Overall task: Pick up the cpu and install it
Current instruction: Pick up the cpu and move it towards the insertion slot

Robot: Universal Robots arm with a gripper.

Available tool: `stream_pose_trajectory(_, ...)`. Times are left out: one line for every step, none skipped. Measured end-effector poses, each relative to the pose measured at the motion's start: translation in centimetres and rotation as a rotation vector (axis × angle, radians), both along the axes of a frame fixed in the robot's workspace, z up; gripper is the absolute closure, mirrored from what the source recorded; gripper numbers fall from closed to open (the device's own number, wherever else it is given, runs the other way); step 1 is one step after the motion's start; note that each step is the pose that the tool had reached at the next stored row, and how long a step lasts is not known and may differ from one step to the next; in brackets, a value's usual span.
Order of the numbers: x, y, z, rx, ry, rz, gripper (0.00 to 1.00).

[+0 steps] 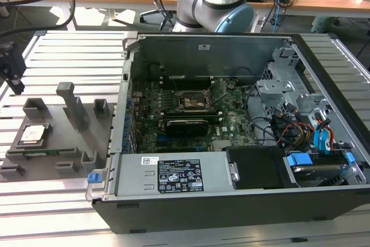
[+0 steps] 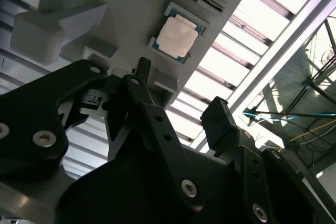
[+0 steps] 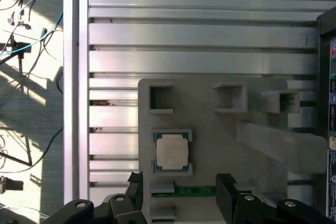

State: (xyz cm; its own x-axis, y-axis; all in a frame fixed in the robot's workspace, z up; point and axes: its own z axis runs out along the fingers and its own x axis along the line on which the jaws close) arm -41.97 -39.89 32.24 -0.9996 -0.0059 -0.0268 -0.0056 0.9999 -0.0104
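— Where's the cpu?
— The flat, square, silvery-topped cpu [image 1: 33, 135] lies in a recess of the grey plastic tray [image 1: 87, 134] with upright blocks. The tray is on the slatted aluminium table [image 1: 69, 50], at nine o'clock from the open black computer case [image 1: 231, 209] in the exterior view.
— The gripper?
— The black gripper [image 3: 180, 182] hangs near the cpu, spread wide and empty.

No legible txt. Dark label [image 1: 180, 176] on PSU cover [image 1: 217, 172], small sticker [image 1: 204, 46] on case wall [image 1: 243, 50]: print unreadable.
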Motion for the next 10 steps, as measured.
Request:
stream_pose_trajectory(0.00, 0.00, -0.06, 0.0000, -0.0001, 0.000, 0.34)
stream_pose_trajectory(0.00, 0.00, -0.11, 0.0000, -0.0001, 0.000, 0.34)
stream_pose_trajectory(0.00, 0.00, -0.14, 0.0000, 0.0000, 0.000, 0.34)
stream_pose_trajectory(0.00, 0.00, -0.17, 0.0000, -0.0001, 0.000, 0.34)
stream_pose_trajectory(0.00, 0.00, -0.21, 0.0000, 0.0000, 0.000, 0.34)
stream_pose_trajectory(0.00, 0.00, -0.24, 0.0000, 0.0000, 0.000, 0.34)
stream_pose_trajectory(0.00, 0.00, -0.27, 0.0000, 0.0000, 0.000, 0.34)
stream_pose_trajectory(0.00, 0.00, -0.31, 0.0000, 0.0000, 0.000, 0.34)
stream_pose_trajectory(0.00, 0.00, -0.34, 0.0000, 0.0000, 0.000, 0.34)
stream_pose_trajectory(0.00, 0.00, -0.38, 0.0000, 0.0000, 0.000, 0.34)
